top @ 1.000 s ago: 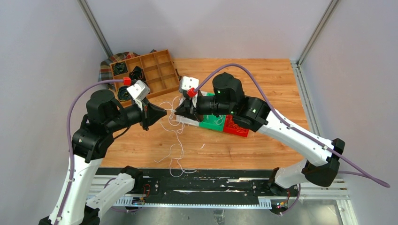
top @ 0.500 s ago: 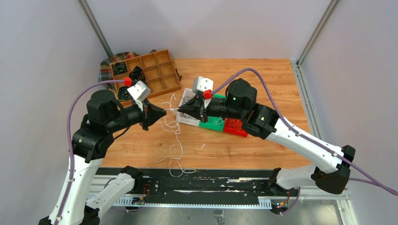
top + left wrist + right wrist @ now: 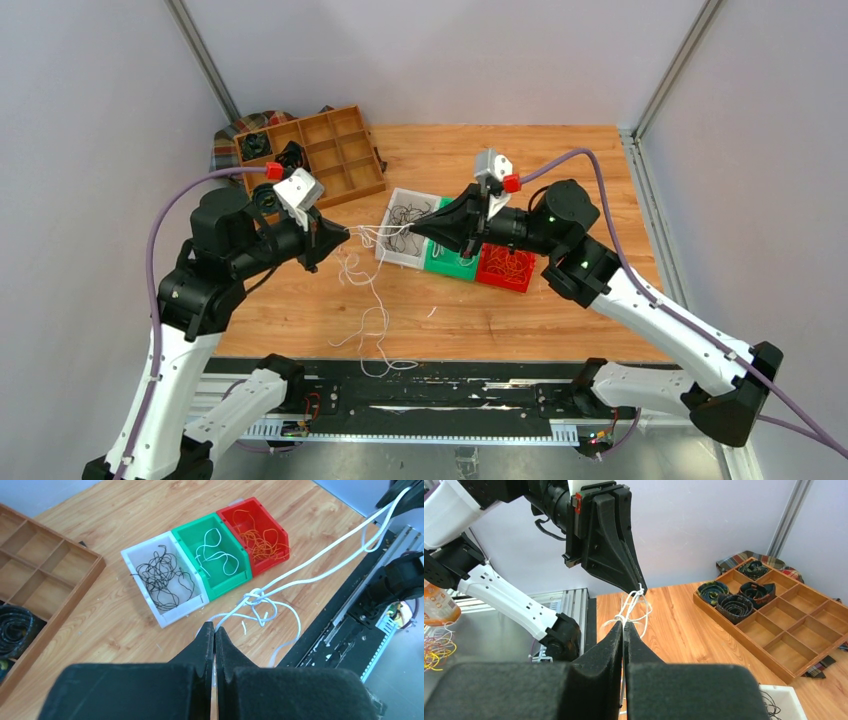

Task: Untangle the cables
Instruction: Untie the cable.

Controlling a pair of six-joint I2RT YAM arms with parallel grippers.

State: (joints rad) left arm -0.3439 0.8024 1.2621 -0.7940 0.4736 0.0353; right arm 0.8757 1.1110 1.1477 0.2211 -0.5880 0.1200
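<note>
Two arms of mine reach inward above the wooden table (image 3: 560, 160), their tips pointing at each other, near but apart. At the far left, one wooden compartment tray (image 3: 335, 150) lies on a plaid cloth (image 3: 222, 150), and the right wrist view shows four dark coiled rolls (image 3: 734, 605) in its cells.

My left arm rises from its base with the elbow bent and the forearm aimed rightward. My left gripper (image 3: 344, 236) has its fingers pressed together, pinching the white cables (image 3: 372, 236) at the very tip. That bunch hangs taut in the air between my two grippers, with one knot (image 3: 254, 598) just beyond my left fingertips. Loose strands drop from it to the table and trail toward the near edge.

Three bins stand side by side, touching. The white bin (image 3: 182, 610) holds black wires (image 3: 162, 575), the green bin (image 3: 226, 587) holds white wires (image 3: 215, 555), and the red bin (image 3: 275, 555) holds orange wires (image 3: 257, 535).

My right arm climbs from the lower right, its forearm stretched up and leftward, with the wrist above the green bin. My right gripper (image 3: 623, 626) is likewise squeezed tight, nipping the other end of the white cables.
</note>
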